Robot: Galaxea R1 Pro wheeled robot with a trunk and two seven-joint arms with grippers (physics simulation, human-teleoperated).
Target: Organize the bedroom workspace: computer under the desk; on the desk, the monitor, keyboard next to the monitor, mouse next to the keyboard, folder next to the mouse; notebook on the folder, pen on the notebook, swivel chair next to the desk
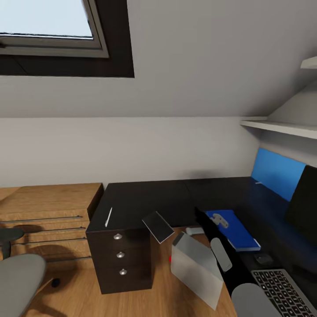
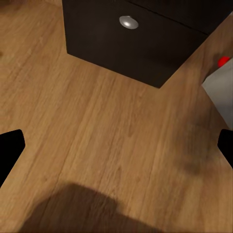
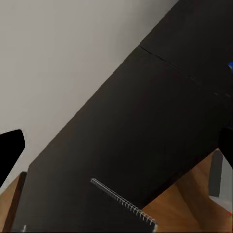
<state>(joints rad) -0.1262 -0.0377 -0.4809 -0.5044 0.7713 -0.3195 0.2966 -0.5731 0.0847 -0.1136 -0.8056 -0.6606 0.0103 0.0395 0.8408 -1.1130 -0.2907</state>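
Note:
The black desk carries the white pen near its left end. The grey notebook stands tilted at the desk's front edge; its spiral edge shows in the right wrist view. My right gripper hovers open over the desk, above the notebook. The blue folder, the mouse, the keyboard and the monitor are on the desk's right wing. The grey computer leans tilted on the floor by the drawer unit. My left gripper is open over bare floor. The swivel chair is at the lower left.
A wooden chest of drawers adjoins the desk's left end. A blue wall panel and white shelves are at the right, under a sloped ceiling. My right arm crosses the desk's inner corner. Wooden floor lies before the drawer unit.

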